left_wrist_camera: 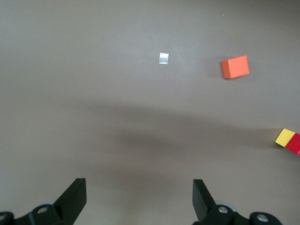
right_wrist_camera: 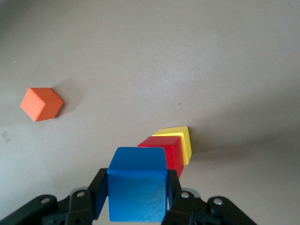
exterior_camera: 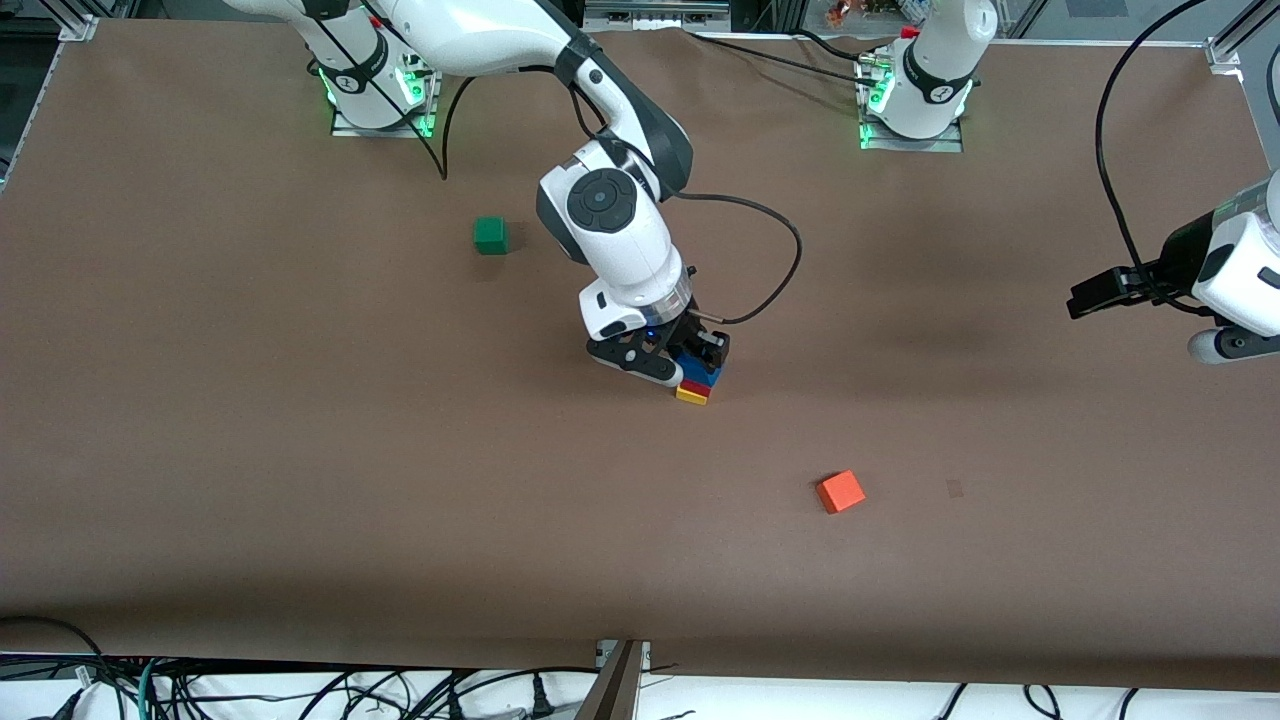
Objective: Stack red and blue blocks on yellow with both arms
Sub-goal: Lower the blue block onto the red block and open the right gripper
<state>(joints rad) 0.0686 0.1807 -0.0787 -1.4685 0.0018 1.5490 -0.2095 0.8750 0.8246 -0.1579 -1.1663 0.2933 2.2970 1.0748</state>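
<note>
The yellow cube (exterior_camera: 691, 395) sits mid-table with the red cube (exterior_camera: 695, 386) on it and the blue cube (exterior_camera: 700, 372) held just above the red one. My right gripper (exterior_camera: 690, 360) is shut on the blue cube (right_wrist_camera: 137, 183), a finger on each side, over the red cube (right_wrist_camera: 163, 152) and the yellow cube (right_wrist_camera: 180, 139). My left gripper (exterior_camera: 1085, 297) is open and empty in the air at the left arm's end of the table; its wrist view shows its gripper (left_wrist_camera: 139, 199) wide open, with the yellow (left_wrist_camera: 285, 137) and red (left_wrist_camera: 294, 144) cubes at the edge.
An orange cube (exterior_camera: 840, 491) lies nearer the front camera than the stack; it shows in the left wrist view (left_wrist_camera: 235, 66) and the right wrist view (right_wrist_camera: 41, 104). A green cube (exterior_camera: 490, 235) lies toward the right arm's base. A small pale mark (left_wrist_camera: 163, 58) is on the table.
</note>
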